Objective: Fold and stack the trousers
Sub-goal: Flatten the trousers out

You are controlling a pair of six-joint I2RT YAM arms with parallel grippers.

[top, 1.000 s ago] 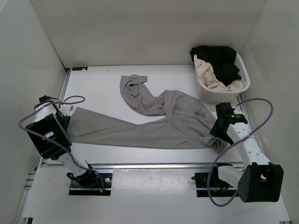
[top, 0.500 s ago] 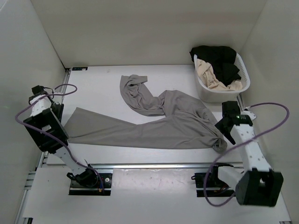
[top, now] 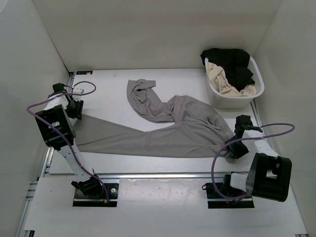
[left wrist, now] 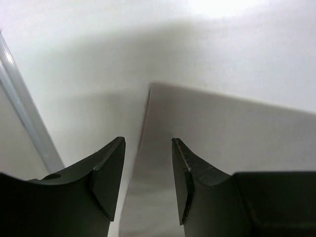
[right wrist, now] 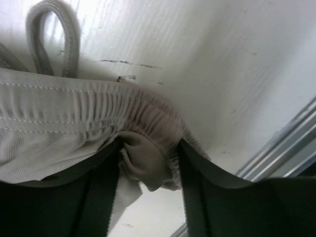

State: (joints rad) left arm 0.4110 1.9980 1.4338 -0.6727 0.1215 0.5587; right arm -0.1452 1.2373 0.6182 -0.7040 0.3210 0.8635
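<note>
Since the earlier frame the left arm had swung inward, bringing the left gripper [top: 76, 109] down at the end of the trousers [top: 163, 138] farthest from the basket [top: 227, 101]. The right arm had folded lower, with the right gripper [top: 235, 149] at the garment's end nearest the basket. The trousers lay spread on the table [top: 108, 86]. Their waist end sat just in front of the basket's near wall. One leg stretched flat well away from the basket toward the left arm, and the other was folded back and crumpled farther from the arms, level with the basket. In the left wrist view the left gripper [left wrist: 148, 144] stood partly apart, the leg's hem edge showing in the gap below its fingers and not pinched. In the right wrist view the right gripper [right wrist: 148, 150] was closing on a bunched fold of the gathered waistband [right wrist: 59, 108], which filled the space between both fingers. A drawstring loop [right wrist: 72, 47] lay on the table beyond it. The basket held a black garment [top: 231, 59] over a cream garment [top: 222, 80].
</note>
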